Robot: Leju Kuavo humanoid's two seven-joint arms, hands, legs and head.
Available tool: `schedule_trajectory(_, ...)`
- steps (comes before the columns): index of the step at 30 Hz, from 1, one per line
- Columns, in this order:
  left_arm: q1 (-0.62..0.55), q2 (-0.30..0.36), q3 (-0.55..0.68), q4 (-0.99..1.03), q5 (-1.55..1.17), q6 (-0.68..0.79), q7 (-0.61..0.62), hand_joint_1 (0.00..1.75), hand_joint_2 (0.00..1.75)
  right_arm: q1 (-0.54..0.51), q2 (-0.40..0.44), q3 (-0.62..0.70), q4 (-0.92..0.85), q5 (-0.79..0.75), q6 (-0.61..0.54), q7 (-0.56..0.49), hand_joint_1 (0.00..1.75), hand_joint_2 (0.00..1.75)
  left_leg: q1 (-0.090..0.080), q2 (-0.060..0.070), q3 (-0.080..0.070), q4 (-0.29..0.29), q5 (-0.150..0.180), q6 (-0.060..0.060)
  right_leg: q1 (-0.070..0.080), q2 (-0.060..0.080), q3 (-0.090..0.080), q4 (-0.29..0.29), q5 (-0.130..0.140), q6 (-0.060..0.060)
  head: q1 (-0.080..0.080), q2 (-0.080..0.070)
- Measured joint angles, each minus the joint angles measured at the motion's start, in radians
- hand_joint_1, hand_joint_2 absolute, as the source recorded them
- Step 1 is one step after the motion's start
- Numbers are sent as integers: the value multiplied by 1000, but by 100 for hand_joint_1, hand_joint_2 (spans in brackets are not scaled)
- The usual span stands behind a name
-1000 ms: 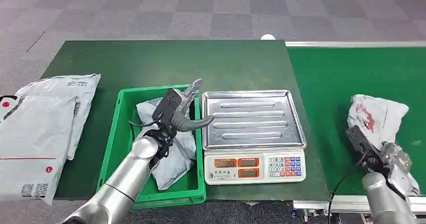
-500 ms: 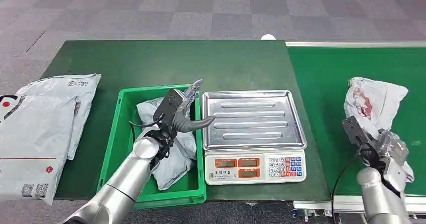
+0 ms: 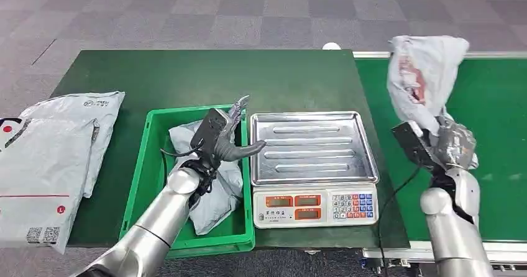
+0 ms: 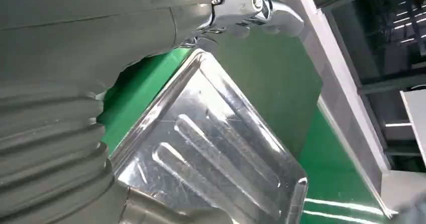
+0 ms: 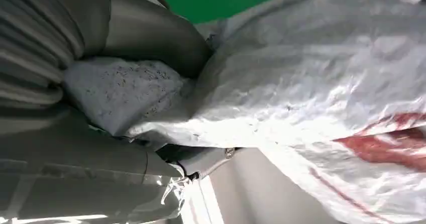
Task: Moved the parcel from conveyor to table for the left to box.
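Both of my hands were in sight. My right hand (image 3: 452, 145) gripped the white parcel (image 3: 421, 72), fingers closed on its lower end, holding it up above the green conveyor (image 3: 497, 109) beside the scale (image 3: 314, 165). My left hand (image 3: 227, 137) hovered over the green bin (image 3: 140, 184), fingers spread, holding nothing.

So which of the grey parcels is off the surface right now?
The red-marked parcel, gripped by the right hand above the conveyor; the others lie in the green bin and on the table.
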Motion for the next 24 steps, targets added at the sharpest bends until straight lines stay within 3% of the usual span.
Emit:
schedule_trajectory(6,-23,-7,0,39,15,7,-16,0,175,-13,39,209,-63,3,-28,73,175,175,1,-3,-1,0,1,0,1,-3,0,0,0,0,0,0)
schedule_trajectory(19,-63,-23,0,104,33,13,-32,0,175,23,102,540,-110,9,-10,69,175,175,1,-1,0,0,1,0,1,-1,-1,0,0,-1,0,0)
schedule_trajectory(20,-63,-24,0,106,33,14,-32,0,175,35,108,562,-114,16,-13,78,103,175,1,-1,0,0,1,0,1,-1,-1,0,0,-1,0,0)
schedule_trajectory(21,-63,-24,0,108,33,16,-33,0,175,45,113,584,-120,20,-14,91,5,175,1,-1,-1,0,1,0,1,-1,-1,0,0,-1,0,0)
schedule_trajectory(24,-63,-24,0,109,32,19,-33,0,175,58,116,628,-140,24,-13,114,0,175,1,-1,-1,0,1,0,1,-1,-1,0,-1,-1,0,0)
